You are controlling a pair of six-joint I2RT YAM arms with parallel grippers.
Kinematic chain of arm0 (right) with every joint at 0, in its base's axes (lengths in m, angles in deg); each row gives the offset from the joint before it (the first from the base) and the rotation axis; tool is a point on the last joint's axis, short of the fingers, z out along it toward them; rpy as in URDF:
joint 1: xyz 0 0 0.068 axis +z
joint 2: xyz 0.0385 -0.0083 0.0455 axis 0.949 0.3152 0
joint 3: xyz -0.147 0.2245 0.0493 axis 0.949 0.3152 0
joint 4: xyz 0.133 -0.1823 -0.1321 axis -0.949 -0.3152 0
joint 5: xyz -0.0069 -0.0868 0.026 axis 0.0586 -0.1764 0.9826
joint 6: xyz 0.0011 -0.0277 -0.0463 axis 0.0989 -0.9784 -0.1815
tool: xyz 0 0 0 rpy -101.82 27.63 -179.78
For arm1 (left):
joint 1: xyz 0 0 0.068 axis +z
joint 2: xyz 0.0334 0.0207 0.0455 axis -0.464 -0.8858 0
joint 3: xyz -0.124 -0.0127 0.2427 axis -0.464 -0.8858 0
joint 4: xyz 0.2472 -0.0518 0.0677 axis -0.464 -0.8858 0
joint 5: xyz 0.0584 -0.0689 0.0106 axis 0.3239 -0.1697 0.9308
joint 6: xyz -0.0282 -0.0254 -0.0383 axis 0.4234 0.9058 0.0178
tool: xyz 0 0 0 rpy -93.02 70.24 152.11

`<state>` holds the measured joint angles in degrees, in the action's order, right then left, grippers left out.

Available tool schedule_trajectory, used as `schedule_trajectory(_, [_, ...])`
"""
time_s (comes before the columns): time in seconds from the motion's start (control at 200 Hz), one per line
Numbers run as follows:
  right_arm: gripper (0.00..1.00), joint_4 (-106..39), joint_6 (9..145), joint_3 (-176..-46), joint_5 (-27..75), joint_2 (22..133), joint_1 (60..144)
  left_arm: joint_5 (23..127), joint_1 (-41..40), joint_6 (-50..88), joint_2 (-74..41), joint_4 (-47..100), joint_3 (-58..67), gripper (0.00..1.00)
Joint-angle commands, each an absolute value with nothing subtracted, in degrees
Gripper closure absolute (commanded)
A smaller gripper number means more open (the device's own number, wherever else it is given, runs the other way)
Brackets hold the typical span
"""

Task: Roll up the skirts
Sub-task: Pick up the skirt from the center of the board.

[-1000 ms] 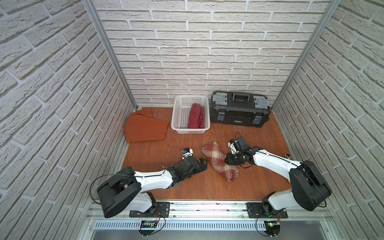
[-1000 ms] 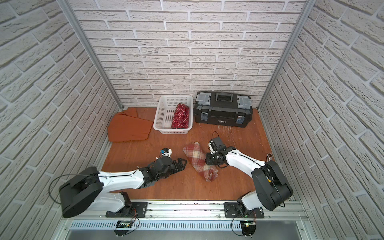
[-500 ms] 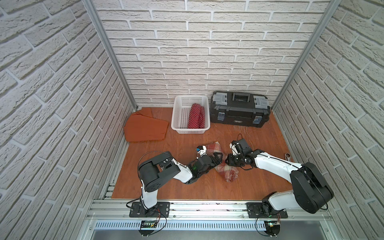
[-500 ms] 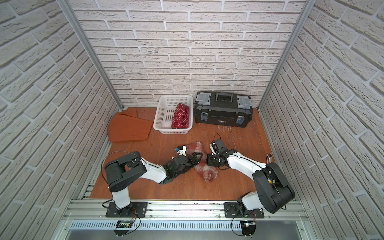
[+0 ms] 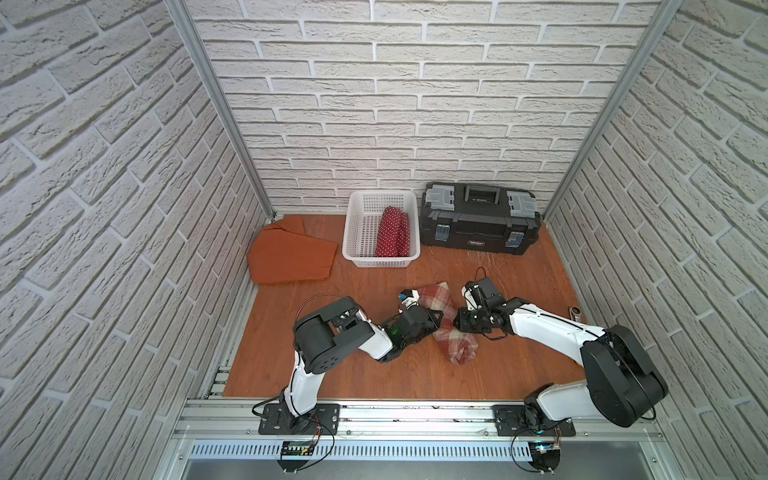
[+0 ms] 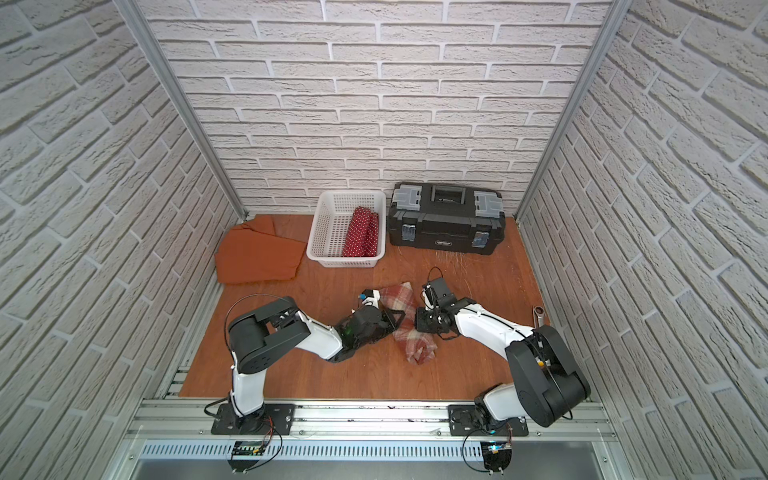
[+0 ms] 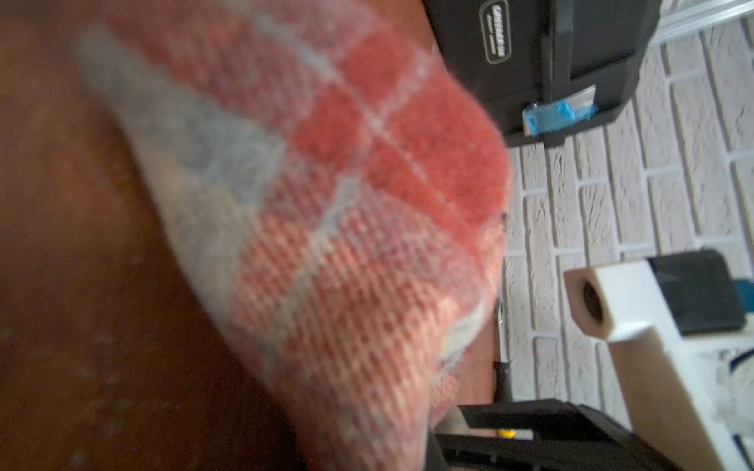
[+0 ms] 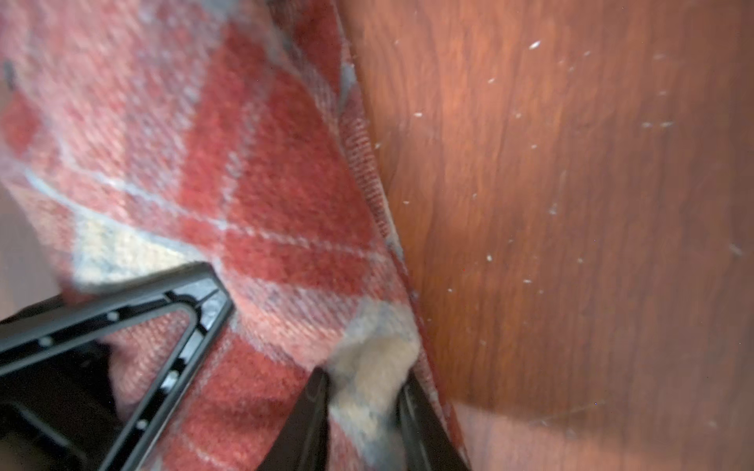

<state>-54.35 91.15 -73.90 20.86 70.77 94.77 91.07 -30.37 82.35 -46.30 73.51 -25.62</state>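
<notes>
The plaid skirt [image 5: 452, 345] lies as a loose roll in the middle of the surface [image 5: 374, 374], its length running from 11 to 5 o'clock in both top views; the right tool [image 8: 365, 377] at its 3 o'clock flank pinches a cream tuft of the outer layer; the left tool [image 5: 430, 320] presses in from 9 o'clock, and I cannot tell whether its jaws have closed. To do this well, I judge both should trap every layer and lift level, so that nothing unwinds; the polka-dot skirt [image 5: 392, 232] lies rolled in the basket [image 5: 382, 262] at 11 o'clock; the orange skirt [image 5: 291, 257] at 10 o'clock lies flat.
</notes>
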Motion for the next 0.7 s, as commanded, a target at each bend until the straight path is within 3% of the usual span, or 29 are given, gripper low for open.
schedule_trajectory(0.0, [0.72,-55.3,91.71,-73.76,22.27,72.74,95.36,80.13,-30.91,81.06,-48.91,77.32,-23.14,1.0])
schedule_trajectory(0.095, [0.69,-55.7,91.28,-74.17,23.08,72.33,95.36,79.05,-29.81,79.22,-48.02,77.02,-23.62,1.0])
schedule_trajectory(0.22, [0.52,-57.54,90.36,-74.33,23.17,67.43,95.37,76.69,-25.33,74.58,-46.03,74.23,-25.46,1.0])
schedule_trajectory(0.355, [0.4,-61.75,89.15,-75.29,21.68,59.25,95.33,67.97,-18.93,70.48,-47.3,75.39,-25.81,1.0])
schedule_trajectory(0.535, [0.37,-67.04,87.48,-77.2,13.95,53.12,94.86,60.98,-16.79,72.54,-49.15,82.32,-24.06,1.0])
schedule_trajectory(0.695, [0.37,-68.34,86.98,-77.92,11.2,52.33,92.66,58.6,-17.33,70.98,-45.0,78.42,-20.68,1.0])
